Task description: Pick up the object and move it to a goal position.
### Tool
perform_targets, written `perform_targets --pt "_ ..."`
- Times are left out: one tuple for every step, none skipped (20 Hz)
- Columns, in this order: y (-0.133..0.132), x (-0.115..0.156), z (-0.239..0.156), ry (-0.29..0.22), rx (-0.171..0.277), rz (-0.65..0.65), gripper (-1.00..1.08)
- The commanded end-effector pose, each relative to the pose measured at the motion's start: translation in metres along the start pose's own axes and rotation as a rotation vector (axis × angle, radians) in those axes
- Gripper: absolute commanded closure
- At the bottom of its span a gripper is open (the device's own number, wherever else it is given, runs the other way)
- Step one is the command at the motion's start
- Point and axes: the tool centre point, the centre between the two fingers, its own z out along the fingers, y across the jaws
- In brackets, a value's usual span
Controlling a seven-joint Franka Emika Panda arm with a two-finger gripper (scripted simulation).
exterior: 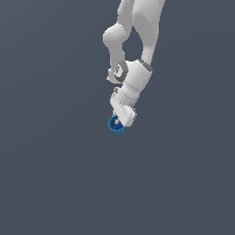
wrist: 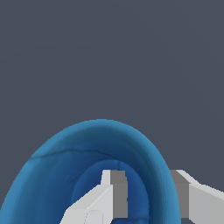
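Item: blue cup (exterior: 118, 125), small hollow cylinder, paler blue on the wall, darker blue inside. It is seen in the exterior view just below the middle of the frame, at the tip of the white Panda arm (exterior: 137, 50), which comes down from the top edge. In the wrist view the cup fills the lower half of the frame, its mouth turned toward the camera.

Handling, as judged: a thin-walled, rigid shell, probably light. The smooth curved wall is likely to be slippery under flat pads, and a pinch on one side may let the cup swing or tilt. The rim wall is judged the best place to be taken, with one finger inside and one outside, seated well down from the lip.

Position relative to the claw: the gripper (wrist: 151, 197) is seen straddling the cup's wall. One finger (wrist: 111, 192) is set inside the hollow; the other (wrist: 197, 197) lies outside, and the rim passes between them. The pads appear touching or very nearly touching the wall on both sides, so the jaws are read as narrowed onto the wall; firm contact cannot be confirmed.

Surroundings: plain grey ground (exterior: 46, 183) throughout. No goal marker is seen. Whether the cup rests on the ground or is lifted cannot be told.
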Motion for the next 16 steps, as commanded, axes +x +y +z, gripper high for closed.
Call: perform_targets --pt "0.002 0.003 -0.015 -0.003 0.000 0.001 1.08" --pt "0.003 0.005 -0.021 -0.003 0.000 0.001 1.08" --pt "0.004 0.006 -0.027 -0.003 0.000 0.001 1.08" --pt "0.005 0.007 -0.032 -0.004 -0.001 0.001 1.08" --pt "0.005 0.008 -0.037 -0.004 -0.001 0.001 1.08" --pt "0.006 0.009 -0.042 -0.004 -0.001 0.001 1.08" --pt "0.007 0.011 -0.046 -0.005 -0.002 0.001 1.08" --pt "0.008 0.012 -0.051 -0.005 -0.002 0.001 1.08" --pt "0.008 0.013 -0.055 -0.005 -0.002 0.001 1.08" --pt "0.009 0.013 -0.059 -0.005 -0.002 0.001 1.08" --pt "0.009 0.014 -0.062 -0.005 -0.003 0.001 1.08" --pt "0.010 0.015 -0.066 -0.005 -0.003 0.001 1.08" --pt "0.010 0.016 -0.069 -0.006 -0.003 0.001 1.08" --pt "0.011 0.017 -0.072 -0.006 -0.004 0.001 1.08" --pt "0.011 0.018 -0.076 -0.006 -0.004 0.001 1.08" --pt "0.012 0.018 -0.078 -0.006 -0.004 0.000 1.08"
